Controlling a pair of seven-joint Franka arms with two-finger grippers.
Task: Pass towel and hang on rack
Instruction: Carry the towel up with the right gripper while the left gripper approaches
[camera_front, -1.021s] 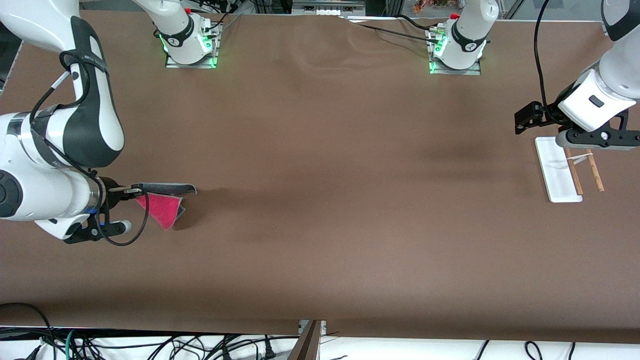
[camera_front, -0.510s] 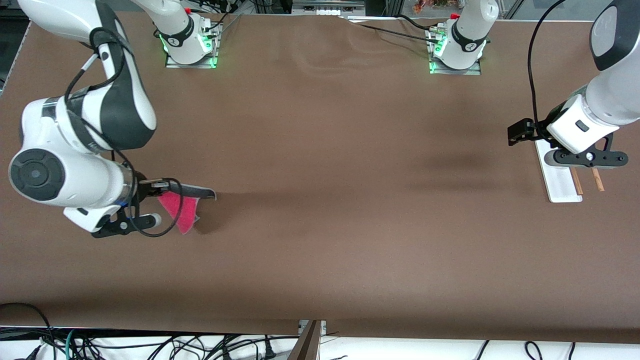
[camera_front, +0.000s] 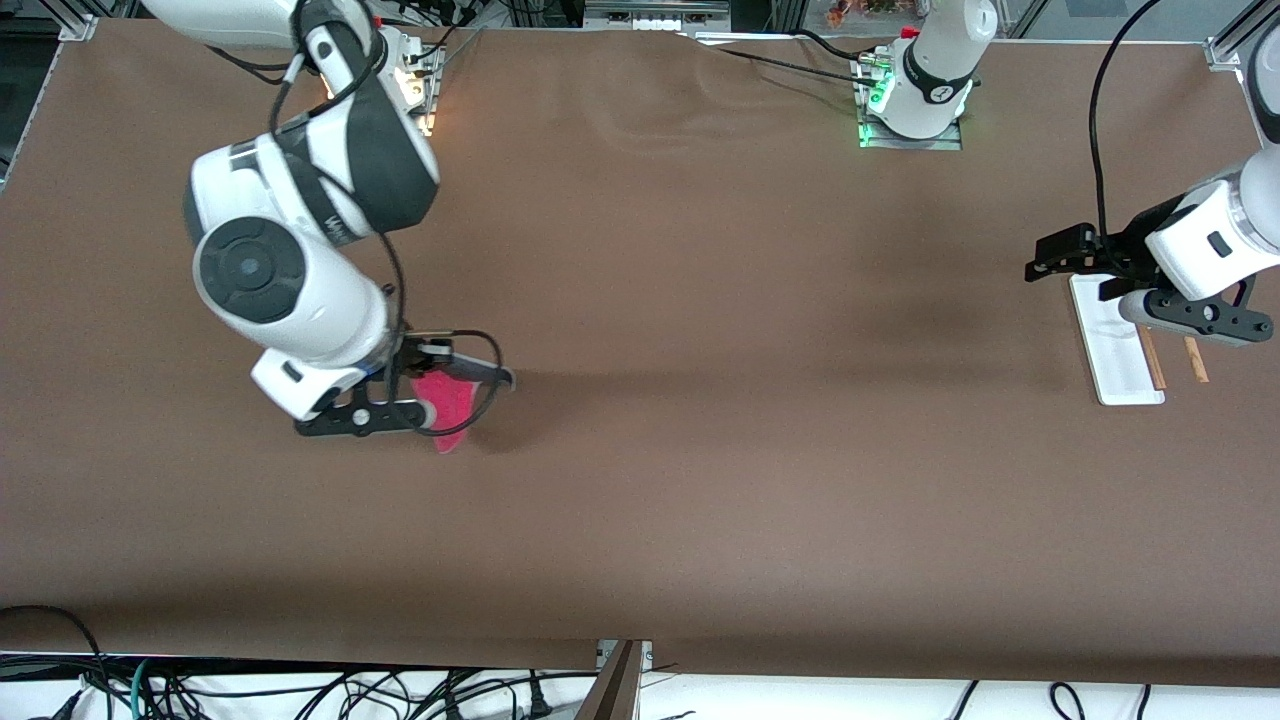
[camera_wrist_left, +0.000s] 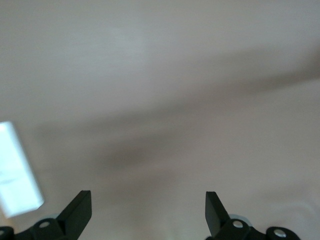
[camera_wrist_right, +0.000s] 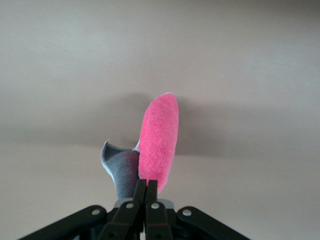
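Pinching the towel (camera_front: 447, 405) between fingers pressed together, the right tool (camera_front: 415, 385) is seen raised over the brown table (camera_front: 700, 480), well apart from the rack (camera_front: 1118, 345) and toward the right arm's end of the table. In the right wrist view the towel (camera_wrist_right: 159, 142) is shown standing up out of the closed fingertips (camera_wrist_right: 145, 192), its pink fuzzy face turned one way and a grey backing curled beside it. The rack is found at the left arm's end of the table: a flat white base with two thin brown rods (camera_front: 1173, 362) beside it. The left tool (camera_wrist_left: 148, 207) is held in the air high above the rack, its fingers (camera_wrist_left: 80, 210) spread wide with nothing between them; a corner of the white base (camera_wrist_left: 17, 175) is visible in the left wrist view.
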